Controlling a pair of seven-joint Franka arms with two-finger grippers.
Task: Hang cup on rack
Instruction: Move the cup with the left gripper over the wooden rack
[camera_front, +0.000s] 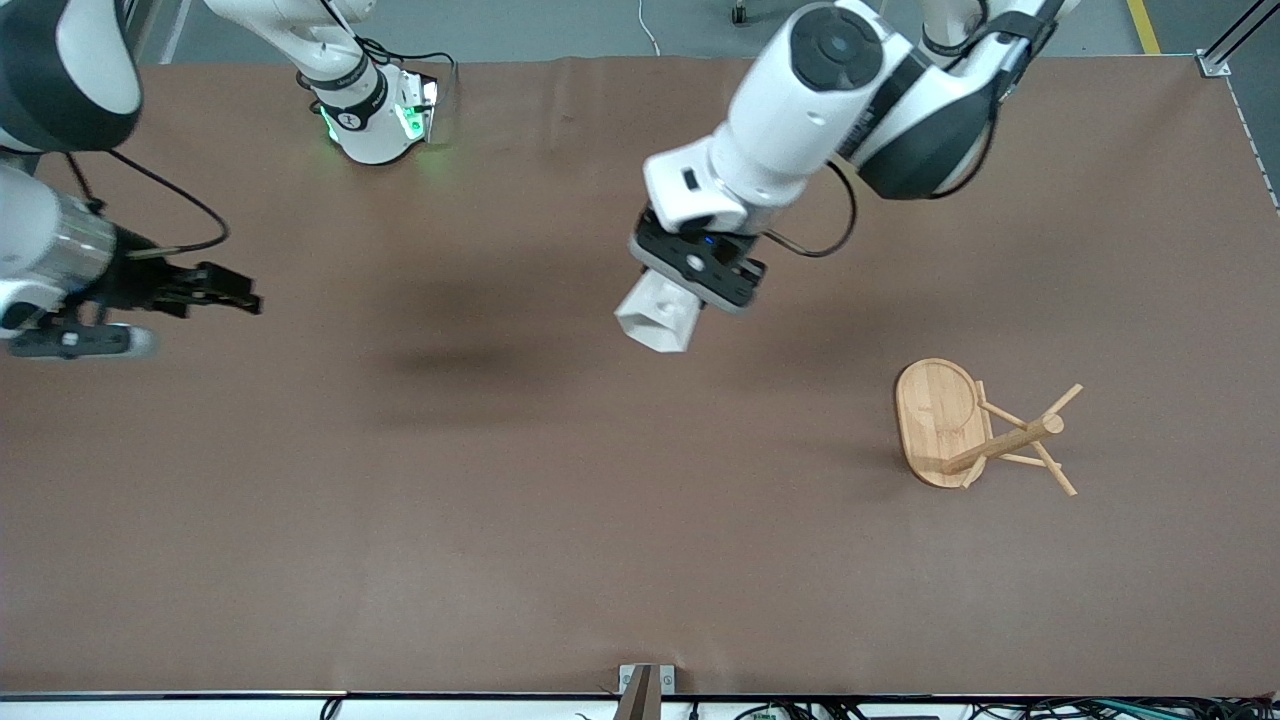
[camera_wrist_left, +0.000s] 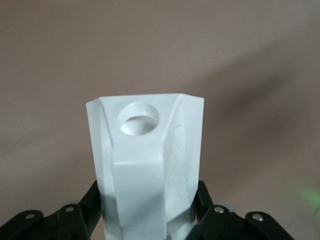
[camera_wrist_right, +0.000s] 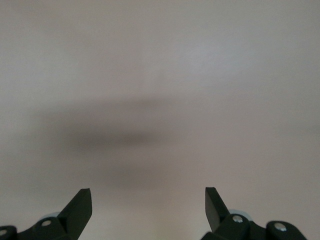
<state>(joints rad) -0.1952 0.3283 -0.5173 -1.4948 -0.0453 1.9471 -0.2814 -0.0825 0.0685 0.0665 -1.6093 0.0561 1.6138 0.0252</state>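
My left gripper (camera_front: 690, 285) is shut on the white faceted cup (camera_front: 658, 315) and holds it in the air over the middle of the table. In the left wrist view the cup (camera_wrist_left: 150, 170) fills the space between the black fingers (camera_wrist_left: 90, 202), its blocky handle with the round hole facing the camera. The bamboo rack (camera_front: 985, 430) stands on its oval base toward the left arm's end of the table, apart from the cup, with thin pegs angled off its post. My right gripper (camera_front: 235, 298) is open and empty over the right arm's end of the table; its fingertips (camera_wrist_right: 80, 205) show only bare table between them.
The brown table mat (camera_front: 500, 500) covers the whole surface. The right arm's base (camera_front: 370, 110) stands at the table's edge farthest from the front camera. A small metal bracket (camera_front: 645, 685) sits at the edge nearest the front camera.
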